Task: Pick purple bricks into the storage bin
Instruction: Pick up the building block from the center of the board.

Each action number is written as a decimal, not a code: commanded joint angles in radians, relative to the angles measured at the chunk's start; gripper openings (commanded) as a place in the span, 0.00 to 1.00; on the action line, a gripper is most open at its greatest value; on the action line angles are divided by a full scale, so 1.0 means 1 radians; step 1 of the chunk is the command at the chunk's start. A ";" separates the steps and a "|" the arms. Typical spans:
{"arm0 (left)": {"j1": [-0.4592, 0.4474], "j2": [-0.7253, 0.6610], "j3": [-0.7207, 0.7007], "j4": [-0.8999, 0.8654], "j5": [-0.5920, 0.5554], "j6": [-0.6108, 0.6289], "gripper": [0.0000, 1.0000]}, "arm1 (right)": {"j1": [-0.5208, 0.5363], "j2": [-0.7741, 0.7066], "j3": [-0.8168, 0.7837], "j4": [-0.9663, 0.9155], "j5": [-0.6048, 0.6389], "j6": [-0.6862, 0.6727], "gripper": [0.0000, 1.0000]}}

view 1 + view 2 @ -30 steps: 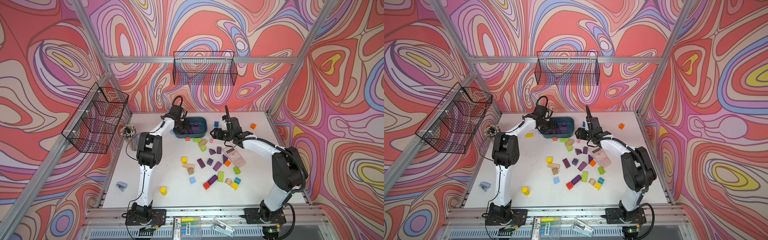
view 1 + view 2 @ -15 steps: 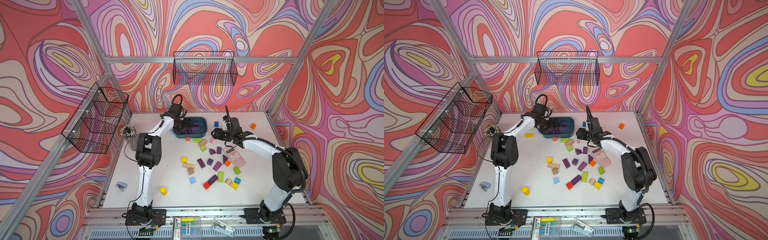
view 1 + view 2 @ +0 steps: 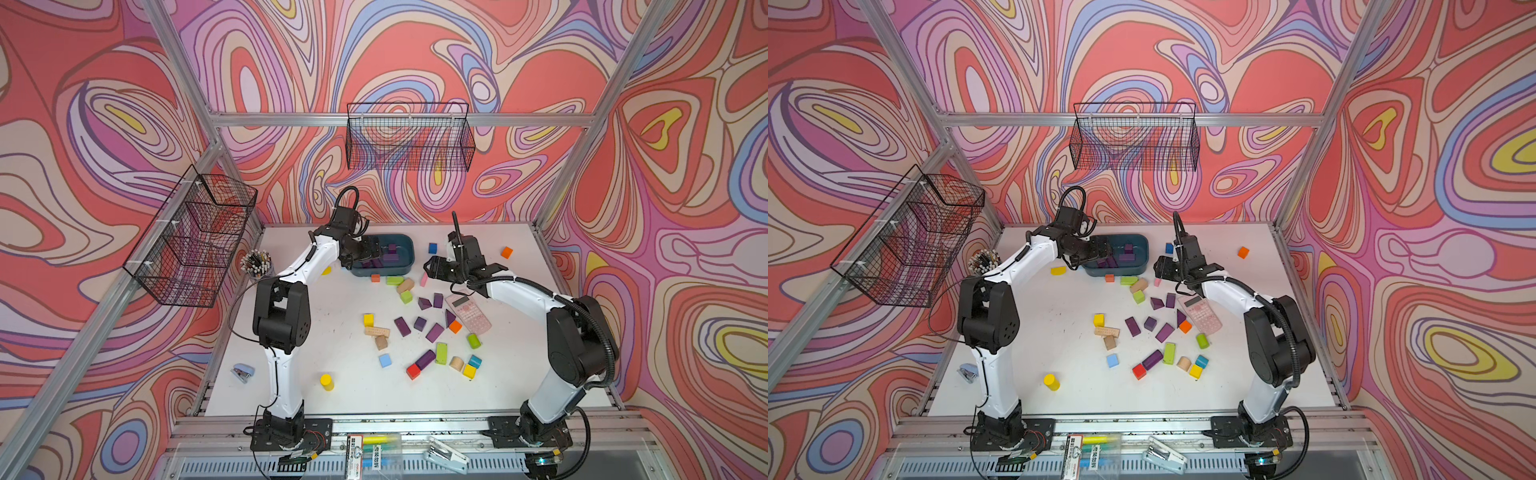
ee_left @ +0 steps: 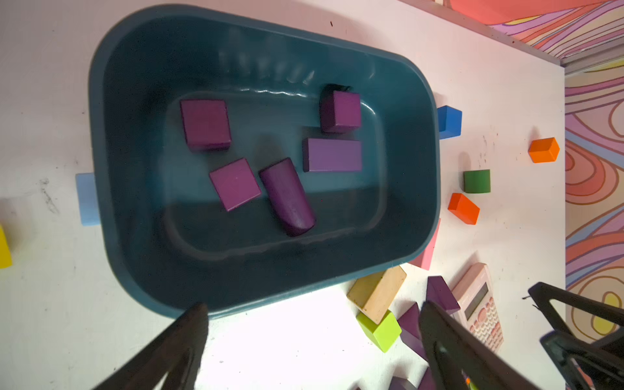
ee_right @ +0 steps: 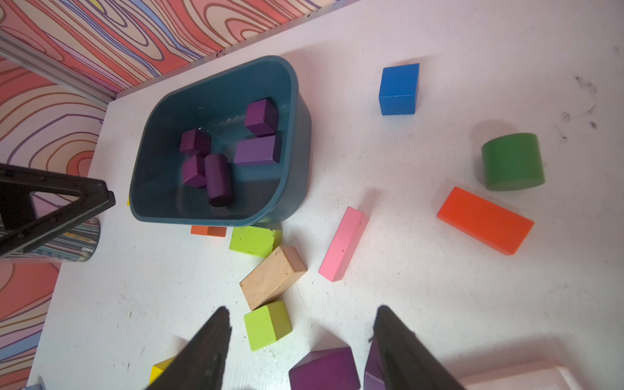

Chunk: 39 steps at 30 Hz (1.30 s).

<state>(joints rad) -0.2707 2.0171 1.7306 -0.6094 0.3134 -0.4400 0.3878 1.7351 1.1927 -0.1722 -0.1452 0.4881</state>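
The left gripper has its fingers wide apart with nothing between them. The storage bin sits just past the fingertips, with five purple bricks inside. The right gripper has its fingers apart too. A purple brick lies on the table under the gap between them, not squeezed.

storage bin: dark teal | purple bricks: dark purple | wall: red-pink-lilac swirls | table: white
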 commanded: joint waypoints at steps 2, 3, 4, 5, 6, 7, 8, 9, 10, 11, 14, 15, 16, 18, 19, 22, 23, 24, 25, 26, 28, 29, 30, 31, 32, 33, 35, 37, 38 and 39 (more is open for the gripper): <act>-0.018 -0.085 -0.075 0.011 -0.007 -0.012 1.00 | 0.003 -0.022 -0.019 0.008 0.023 0.028 0.70; -0.023 -0.097 -0.093 0.007 -0.016 -0.012 1.00 | 0.003 -0.021 -0.019 0.009 0.023 0.030 0.70; -0.028 -0.109 -0.108 0.006 -0.020 -0.011 0.99 | 0.003 -0.020 -0.019 0.008 0.024 0.032 0.70; -0.034 -0.125 -0.126 0.006 -0.025 -0.009 0.99 | 0.003 -0.019 -0.018 0.006 0.025 0.034 0.70; -0.039 -0.140 -0.144 0.007 -0.029 -0.011 0.98 | 0.003 -0.019 -0.017 0.003 0.028 0.036 0.70; -0.046 -0.160 -0.168 0.013 -0.035 -0.013 0.98 | 0.003 -0.017 -0.016 0.001 0.031 0.037 0.69; -0.050 -0.180 -0.191 0.019 -0.039 -0.013 0.98 | 0.003 -0.016 -0.015 0.001 0.033 0.039 0.69; -0.056 -0.197 -0.207 0.020 -0.045 -0.013 0.97 | 0.003 -0.015 -0.013 -0.001 0.035 0.040 0.69; -0.062 -0.216 -0.224 0.019 -0.057 -0.014 0.97 | 0.003 -0.013 -0.013 0.000 0.035 0.041 0.69; -0.068 -0.234 -0.240 0.015 -0.069 -0.014 0.97 | 0.003 -0.010 -0.013 0.001 0.036 0.043 0.69; -0.094 -0.278 -0.280 0.007 -0.096 -0.014 0.96 | 0.003 -0.002 -0.012 0.003 0.039 0.057 0.69; -0.102 -0.288 -0.292 0.003 -0.104 -0.015 0.96 | 0.003 0.001 -0.012 0.004 0.037 0.061 0.69; -0.114 -0.300 -0.304 -0.003 -0.113 -0.019 0.95 | 0.003 0.004 -0.012 0.005 0.036 0.064 0.69; -0.135 -0.320 -0.330 -0.007 -0.130 -0.028 0.95 | 0.003 0.005 -0.010 0.005 0.039 0.064 0.68; -0.144 -0.333 -0.349 -0.006 -0.146 -0.037 0.95 | 0.003 0.006 -0.010 0.004 0.047 0.067 0.68; -0.169 -0.371 -0.408 0.017 -0.176 -0.078 0.94 | 0.003 0.003 -0.017 0.001 0.064 0.068 0.68; -0.176 -0.384 -0.427 0.026 -0.186 -0.094 0.94 | 0.003 0.003 -0.022 0.002 0.068 0.069 0.68; -0.183 -0.394 -0.439 0.030 -0.197 -0.108 0.93 | 0.002 0.003 -0.025 0.002 0.070 0.071 0.68; -0.193 -0.406 -0.453 0.034 -0.212 -0.120 0.93 | 0.003 0.001 -0.028 0.002 0.072 0.072 0.68; -0.203 -0.415 -0.463 0.036 -0.226 -0.133 0.93 | 0.003 0.001 -0.031 0.000 0.075 0.074 0.68; -0.222 -0.433 -0.481 0.037 -0.262 -0.162 0.93 | 0.003 -0.002 -0.039 0.001 0.078 0.080 0.68; -0.231 -0.437 -0.485 0.033 -0.280 -0.179 0.93 | 0.003 -0.003 -0.041 0.000 0.080 0.080 0.68; -0.239 -0.441 -0.489 0.026 -0.301 -0.198 0.93 | 0.002 -0.005 -0.042 -0.003 0.081 0.082 0.68; -0.250 -0.445 -0.490 0.017 -0.318 -0.216 0.93 | 0.003 -0.008 -0.045 -0.003 0.083 0.082 0.68; -0.258 -0.445 -0.490 0.008 -0.336 -0.231 0.93 | 0.002 -0.011 -0.049 -0.005 0.085 0.082 0.68; -0.271 -0.445 -0.488 -0.007 -0.358 -0.247 0.93 | 0.002 -0.017 -0.053 -0.004 0.088 0.082 0.68; -0.297 -0.442 -0.485 -0.028 -0.402 -0.275 0.93 | 0.002 -0.030 -0.063 -0.005 0.091 0.081 0.68; -0.327 -0.437 -0.485 -0.045 -0.455 -0.313 0.93 | 0.003 -0.046 -0.078 -0.006 0.093 0.082 0.68; -0.336 -0.433 -0.483 -0.054 -0.470 -0.334 0.93 | 0.003 -0.052 -0.082 -0.008 0.094 0.082 0.68; -0.348 -0.428 -0.481 -0.064 -0.481 -0.356 0.93 | 0.002 -0.061 -0.089 -0.008 0.094 0.082 0.68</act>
<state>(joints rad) -0.5907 1.5951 1.2491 -0.6086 -0.0669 -0.6971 0.3878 1.7248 1.1244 -0.1745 -0.0719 0.5606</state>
